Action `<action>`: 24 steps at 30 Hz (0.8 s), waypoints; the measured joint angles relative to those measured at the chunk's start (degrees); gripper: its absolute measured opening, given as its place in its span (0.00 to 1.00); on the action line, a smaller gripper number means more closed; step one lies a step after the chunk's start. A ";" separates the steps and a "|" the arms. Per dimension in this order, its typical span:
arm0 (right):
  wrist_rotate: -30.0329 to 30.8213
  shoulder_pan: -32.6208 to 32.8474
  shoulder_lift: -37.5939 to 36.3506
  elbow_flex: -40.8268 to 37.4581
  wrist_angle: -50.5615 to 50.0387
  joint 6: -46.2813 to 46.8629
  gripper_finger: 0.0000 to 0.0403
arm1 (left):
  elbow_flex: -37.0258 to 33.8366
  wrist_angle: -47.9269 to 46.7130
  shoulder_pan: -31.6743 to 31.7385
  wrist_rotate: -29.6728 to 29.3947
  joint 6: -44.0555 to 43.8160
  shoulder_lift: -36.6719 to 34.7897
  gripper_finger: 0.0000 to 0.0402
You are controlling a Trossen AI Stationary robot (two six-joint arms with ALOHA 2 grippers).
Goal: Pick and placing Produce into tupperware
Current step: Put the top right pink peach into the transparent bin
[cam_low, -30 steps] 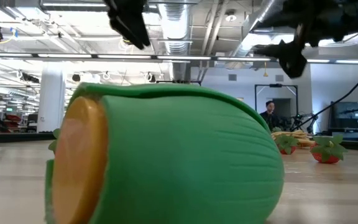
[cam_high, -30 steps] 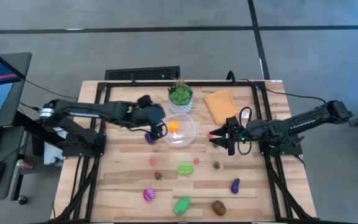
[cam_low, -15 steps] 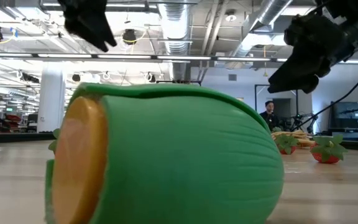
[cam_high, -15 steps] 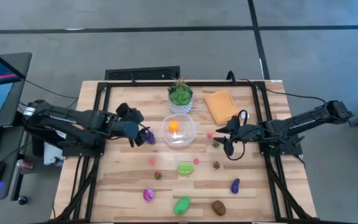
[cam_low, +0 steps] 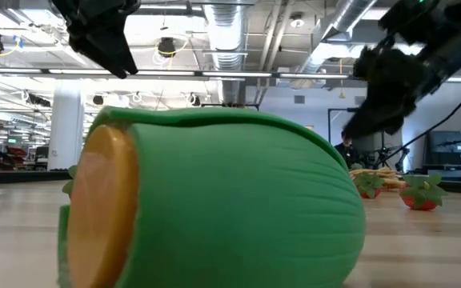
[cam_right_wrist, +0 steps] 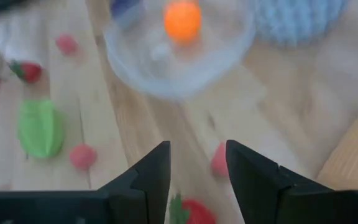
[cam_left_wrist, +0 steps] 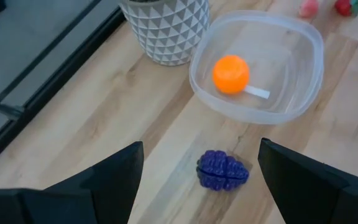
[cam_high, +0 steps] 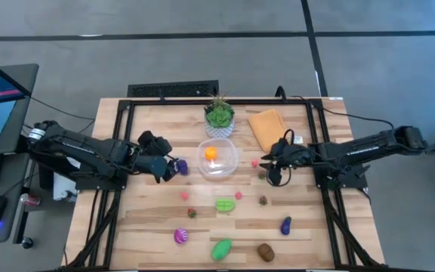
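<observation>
My two arms are slim, dark, jointed links running from bases at the tabletop's sides. The left hand (cam_left_wrist: pixel 201 180) has two broad, flat, wedge-shaped black fingers; the right hand (cam_right_wrist: pixel 197 180) has matte black blocky ones. A pale band rings the left arm's shoulder joint.

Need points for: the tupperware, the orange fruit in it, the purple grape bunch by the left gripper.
tupperware (cam_left_wrist: pixel 309 53): left wrist view, on its clear rim.
orange fruit (cam_left_wrist: pixel 230 74): left wrist view, middle of the ball.
purple grape bunch (cam_left_wrist: pixel 222 170): left wrist view, centre of the cluster, on the wood outside the container.
</observation>
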 joint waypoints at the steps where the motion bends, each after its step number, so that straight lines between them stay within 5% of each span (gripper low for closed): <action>1: -1.39 -0.77 1.30 0.00 -0.16 0.93 0.44 | 0.00 0.04 0.00 -0.35 0.00 0.00 0.76; 6: -4.04 -3.19 5.81 1.65 -0.10 0.44 0.50 | 0.00 0.02 0.02 -0.86 -0.44 0.00 0.76; 13: -4.51 -5.92 8.81 6.79 -3.73 -15.25 0.62 | 0.00 -0.03 0.02 -0.96 -1.32 0.00 0.76; 24: -14.60 -13.78 15.81 13.01 -13.74 -24.28 0.65 | 0.02 -0.06 0.02 -0.97 -3.49 0.02 0.76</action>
